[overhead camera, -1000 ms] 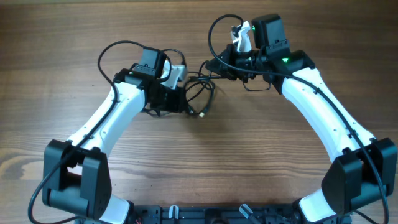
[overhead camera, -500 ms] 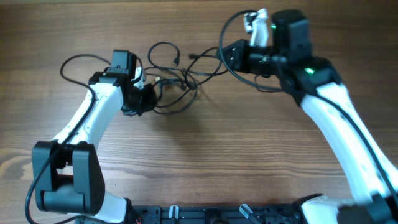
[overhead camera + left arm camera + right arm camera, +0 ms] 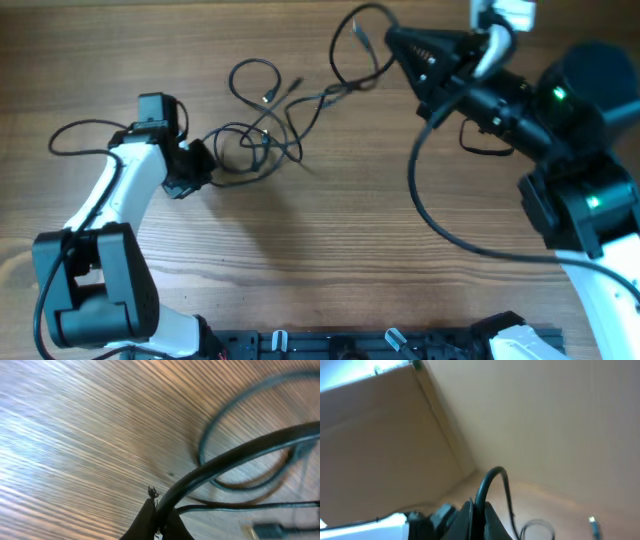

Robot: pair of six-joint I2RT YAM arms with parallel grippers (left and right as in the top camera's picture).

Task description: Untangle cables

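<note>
Pincers both pinch the cables [image 3: 262, 140]: left gripper [image 3: 200, 163] near the table [image 3: 340, 250], right gripper [image 3: 392, 38] lifted high.

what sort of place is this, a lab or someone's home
Probably a robot lab bench: a white left arm and right arm fixed at a wooden table, with tangled cables as the test piece.

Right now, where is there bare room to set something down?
Bare wood lies in the front middle of the table, between the left arm and the right arm's hanging wire, and in the far left corner. It is crowded up top, where the cables stretch between the left claw and right claw.
</note>
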